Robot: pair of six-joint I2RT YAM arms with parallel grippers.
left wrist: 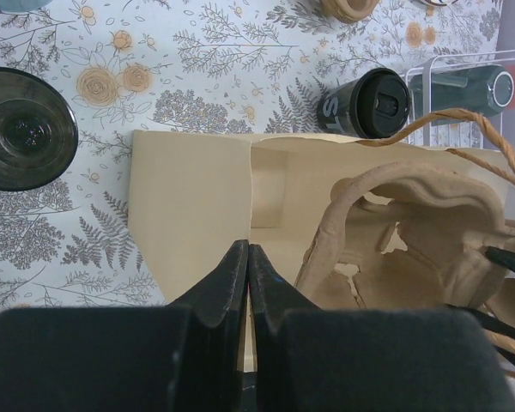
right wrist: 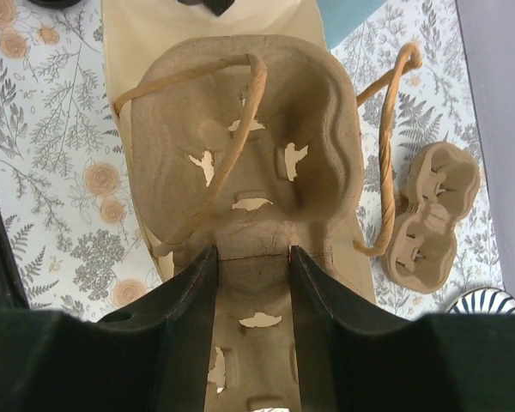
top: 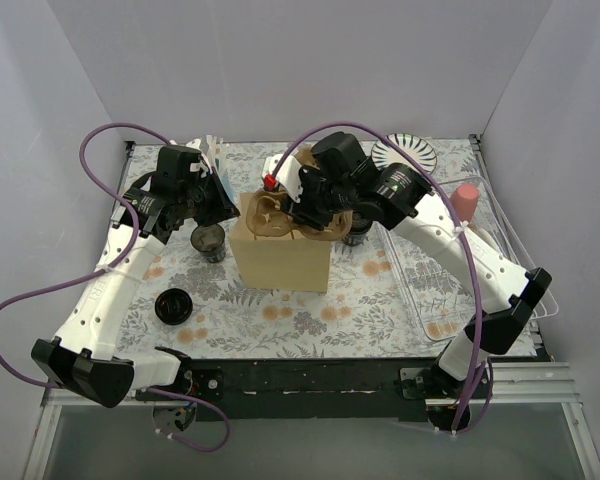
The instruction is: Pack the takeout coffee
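Two dark cups flank the paper bag [top: 280, 262]: the open takeout coffee [top: 208, 241] stands just off its left wall, and a lidded cup [left wrist: 366, 105] is close by its right. The left gripper [left wrist: 247, 257], jaws pressed together, leans over the bag's left rim. The right gripper [right wrist: 251, 257] clamps the pulp carrier [right wrist: 318, 120] above the bag's mouth.

1 cup [top: 208, 240] standing just left of the bag [top: 280, 262] mid-worktop [top: 370, 295], carrier [top: 270, 215] held above its mouth, lid [top: 173, 306] lying front-left.
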